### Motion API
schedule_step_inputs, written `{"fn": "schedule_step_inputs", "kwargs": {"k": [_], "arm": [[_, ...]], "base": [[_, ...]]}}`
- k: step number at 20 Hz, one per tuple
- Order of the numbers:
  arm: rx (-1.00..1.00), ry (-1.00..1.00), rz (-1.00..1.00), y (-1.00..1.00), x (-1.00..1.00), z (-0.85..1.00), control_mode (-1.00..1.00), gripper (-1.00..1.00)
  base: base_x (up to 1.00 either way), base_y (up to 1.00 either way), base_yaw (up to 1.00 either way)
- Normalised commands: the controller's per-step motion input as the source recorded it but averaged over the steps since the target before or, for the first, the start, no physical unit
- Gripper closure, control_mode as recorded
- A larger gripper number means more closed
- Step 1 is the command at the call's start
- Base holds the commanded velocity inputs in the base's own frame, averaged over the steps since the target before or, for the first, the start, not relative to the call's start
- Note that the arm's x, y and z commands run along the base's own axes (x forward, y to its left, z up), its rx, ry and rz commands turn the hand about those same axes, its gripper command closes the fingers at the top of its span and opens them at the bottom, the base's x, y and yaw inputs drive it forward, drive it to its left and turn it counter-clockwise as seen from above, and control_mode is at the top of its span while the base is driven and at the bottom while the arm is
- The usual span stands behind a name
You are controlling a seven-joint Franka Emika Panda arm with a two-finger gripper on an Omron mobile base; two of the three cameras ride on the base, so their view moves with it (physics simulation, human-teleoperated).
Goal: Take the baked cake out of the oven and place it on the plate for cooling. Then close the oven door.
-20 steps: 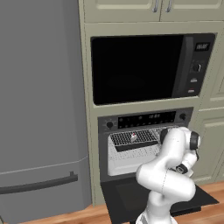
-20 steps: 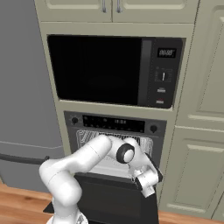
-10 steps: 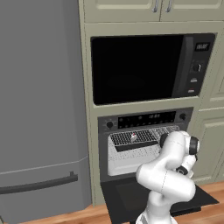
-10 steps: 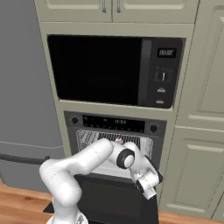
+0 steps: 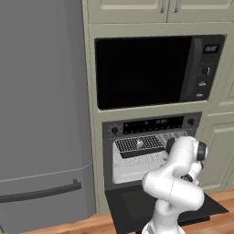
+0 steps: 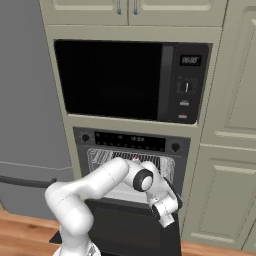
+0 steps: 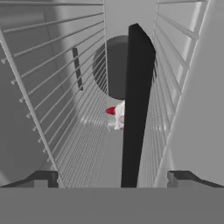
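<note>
Our hand [image 7: 112, 181], fingers apart, faces the pale grey oven cavity [image 7: 39, 144]; a thin dark tray [image 7: 138, 109] on the wire rack [image 7: 87, 105] screens the white, red-topped cake [image 7: 117, 117].

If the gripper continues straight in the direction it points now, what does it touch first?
Probably the dark tray standing edge-on between the open gripper fingertips, with the cake farther along it on the oven wire rack. Depth is hard to judge here.
</note>
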Motion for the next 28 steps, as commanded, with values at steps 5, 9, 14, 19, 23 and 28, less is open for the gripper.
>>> {"fn": "schedule_step_inputs", "kwargs": {"k": [5, 9, 14, 19, 23, 28], "arm": [[0.00, 0.00, -0.02, 0.00, 0.13, 0.00, -1.00, -1.00], [0.00, 0.00, -0.03, -0.28, 0.04, 0.00, -1.00, -1.00], [0.00, 0.00, -0.11, -0.34, 0.03, 0.00, -1.00, -1.00], [0.00, 0.00, -0.18, -0.30, 0.03, 0.00, -1.00, -1.00], [0.00, 0.00, -0.24, -0.14, 0.07, 0.00, -1.00, -1.00], [-0.02, 0.01, -0.28, 0.00, 0.00, -0.05, -1.00, -1.00]], "base": [[0.00, 0.00, 0.00], [0.00, 0.00, 0.00], [0.00, 0.00, 0.00], [0.00, 0.00, 0.00], [0.00, 0.00, 0.00], [0.00, 0.00, 0.00]]}}
